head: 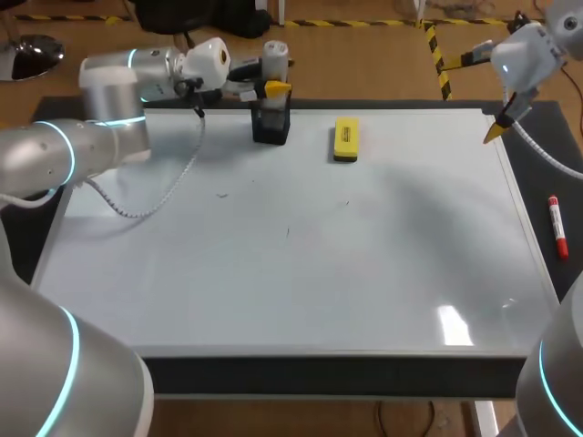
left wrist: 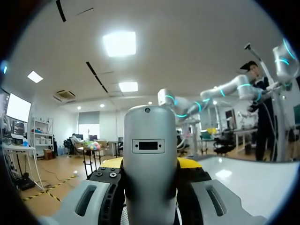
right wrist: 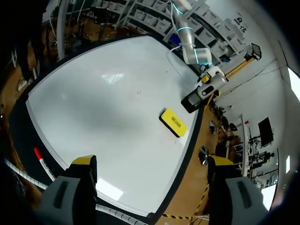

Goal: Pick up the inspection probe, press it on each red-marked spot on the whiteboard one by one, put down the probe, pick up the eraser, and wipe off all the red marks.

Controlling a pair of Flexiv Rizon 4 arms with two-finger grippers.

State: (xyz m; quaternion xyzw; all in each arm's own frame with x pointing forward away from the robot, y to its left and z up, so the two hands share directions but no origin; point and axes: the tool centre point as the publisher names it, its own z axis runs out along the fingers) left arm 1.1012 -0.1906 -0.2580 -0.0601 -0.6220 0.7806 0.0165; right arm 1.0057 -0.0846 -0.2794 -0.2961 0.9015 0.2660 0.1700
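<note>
The inspection probe (head: 275, 53), a silver-grey cylinder, stands upright over the black holder (head: 271, 124) at the whiteboard's back edge. My left gripper (head: 271, 88) is shut on it. In the left wrist view the probe (left wrist: 149, 159) fills the space between the fingers (left wrist: 89, 199). The yellow eraser (head: 345, 139) lies flat just right of the holder, and also shows as the eraser (right wrist: 174, 123) ahead of my right gripper (right wrist: 151, 164). My right gripper (head: 499, 127) hangs open and empty above the board's back right corner. A few small faint marks (head: 221, 193) dot the whiteboard (head: 301, 291).
A red marker pen (head: 557, 226) lies on the dark mat right of the whiteboard; the same marker (right wrist: 41, 161) shows beside my right gripper's finger. The left arm's white cable (head: 164, 196) droops over the board's back left part.
</note>
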